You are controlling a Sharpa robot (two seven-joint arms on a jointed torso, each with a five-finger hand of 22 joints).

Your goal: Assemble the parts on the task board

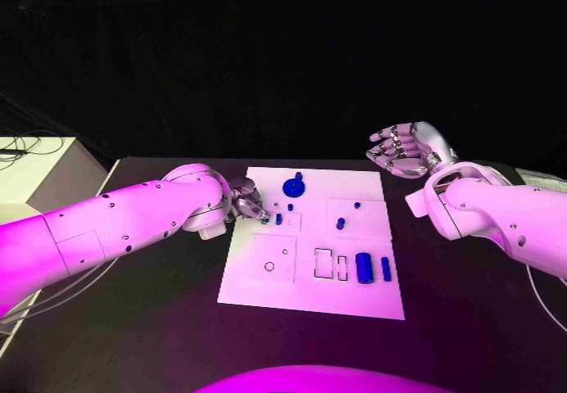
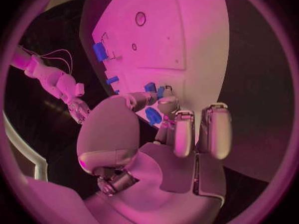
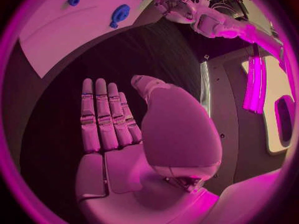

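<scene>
Placement of a small blue part seems to be the step in hand. The left hand is low over the left edge of the task board, and in the left wrist view its thumb and one finger close on this part, just above the white plate. The piece is too small to tell its long axis for sure (it looks like a short peg, pointing roughly down to the board). I judge that the next move calls for a fine alignment with a hole or slot and then a straight push down.

The right hand is raised beyond the far right corner of the board, well apart from it, with its fingers straight side by side and holding nothing. On the counter, other blue parts lie on the board: a round one near the far edge and two upright bars near the right side.
</scene>
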